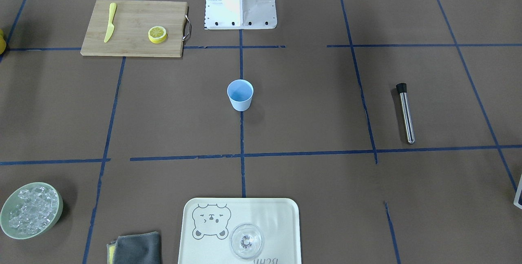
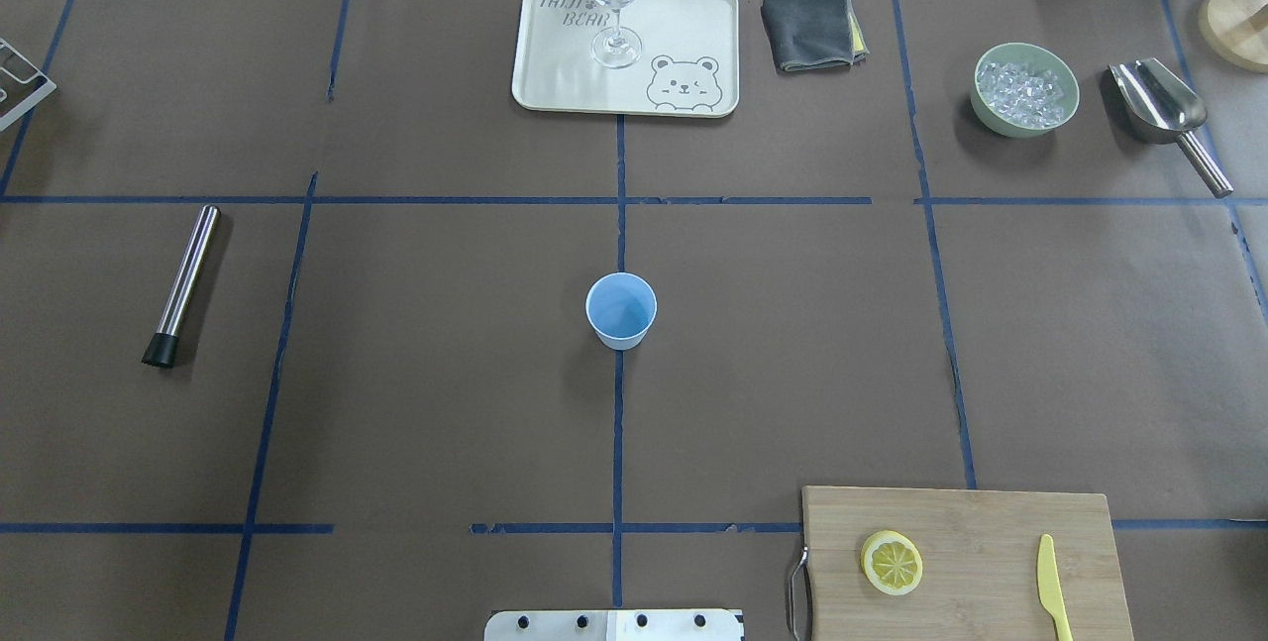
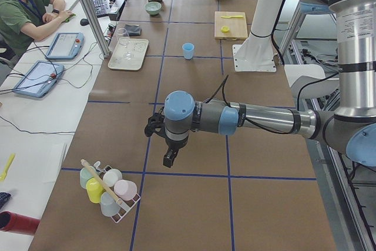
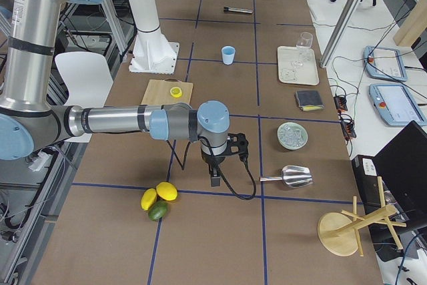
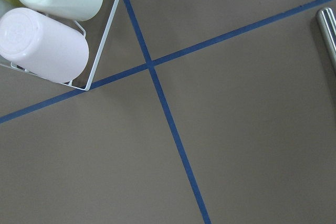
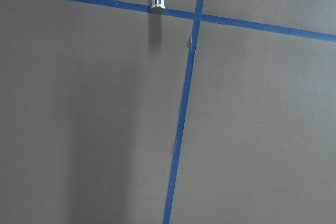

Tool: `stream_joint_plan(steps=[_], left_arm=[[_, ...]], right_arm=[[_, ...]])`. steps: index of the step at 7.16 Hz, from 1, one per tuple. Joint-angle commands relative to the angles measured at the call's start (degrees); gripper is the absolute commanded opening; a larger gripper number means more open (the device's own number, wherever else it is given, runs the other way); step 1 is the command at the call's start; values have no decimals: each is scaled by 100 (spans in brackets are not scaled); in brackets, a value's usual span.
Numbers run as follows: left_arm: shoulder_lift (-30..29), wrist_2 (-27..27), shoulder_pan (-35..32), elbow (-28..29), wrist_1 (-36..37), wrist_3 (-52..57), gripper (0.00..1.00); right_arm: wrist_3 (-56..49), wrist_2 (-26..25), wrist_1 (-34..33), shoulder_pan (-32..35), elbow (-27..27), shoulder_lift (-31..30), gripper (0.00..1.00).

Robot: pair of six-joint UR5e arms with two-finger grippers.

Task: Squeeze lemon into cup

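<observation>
The left claw is seen hung over the table, pointed down, with a wire rack of tumblers just beyond it. It is open. The right claw is held over the table's other end, between a metal scoop and some whole fruits; it is open too. The lemon is laid flat on a cutting board, well apart from the right claw, with a yellow knife near it. The cup is stood upright between the two claws, well apart from both.
</observation>
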Motion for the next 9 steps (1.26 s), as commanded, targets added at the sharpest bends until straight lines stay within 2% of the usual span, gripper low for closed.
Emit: stream_joint_plan(steps=[1, 5, 7, 8, 9], left_arm=[[-70, -45, -9, -26, -22, 9, 100], [-97, -116, 0, -61, -13, -26, 100], [-150, -116, 0, -61, -13, -9, 100], [-159, -116, 0, -61, -31, -9, 100], [-159, -116, 0, -44, -127, -9, 100]], right_arm=[[0, 0, 1, 0, 0, 0, 100], [35, 113, 1, 0, 35, 9, 100], [96, 1381, 9, -9, 114, 18, 100], [279, 1580, 9, 0, 228, 26, 100], [1160, 1565, 9, 9, 316, 305, 100]])
